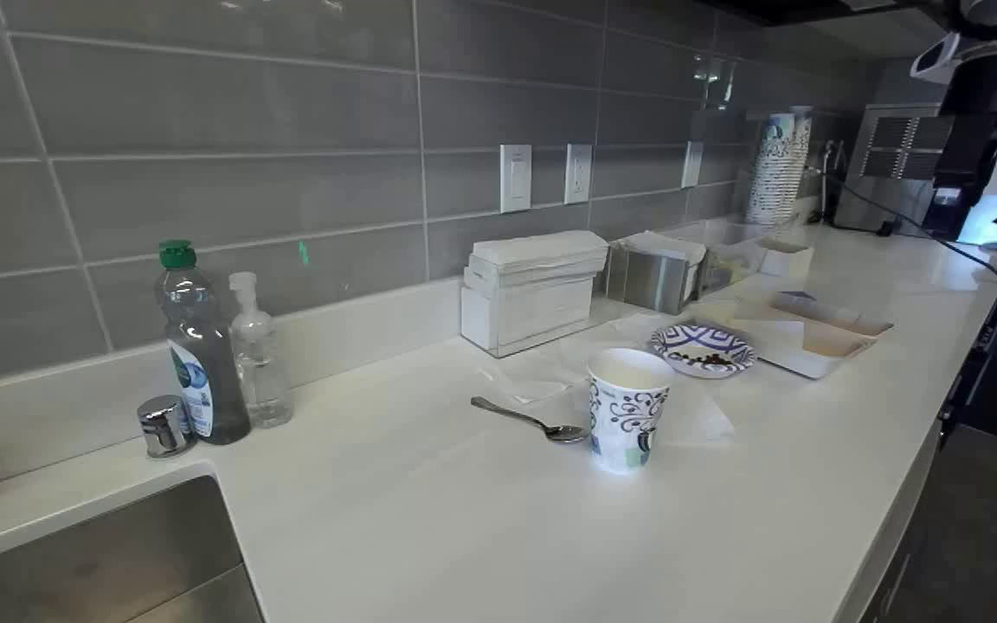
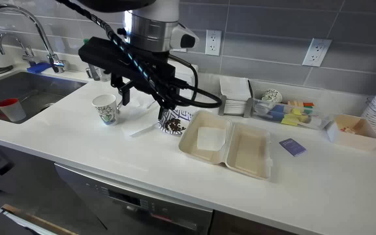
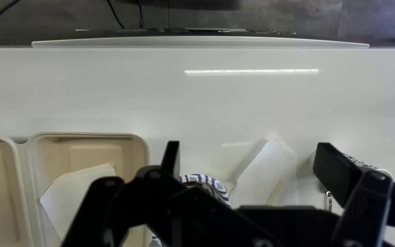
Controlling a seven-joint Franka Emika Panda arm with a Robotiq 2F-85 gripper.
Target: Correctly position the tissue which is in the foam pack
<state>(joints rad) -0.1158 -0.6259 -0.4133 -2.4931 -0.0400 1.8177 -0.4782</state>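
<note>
end effector (image 3: 250, 154) is spread wide, tissue (image 2: 211, 138) can be spotted below it, kinda off to one side, in the foam pack (image 2: 249, 149)

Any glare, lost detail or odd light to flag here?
Wrist view: a glare streak on the counter, jaws nearly black; in an exterior view, a blown-out bluish patch, far right, and a green fleck on the tiles, source unclear; in an exterior view, tissue and foam pack show no strong glare.
</note>
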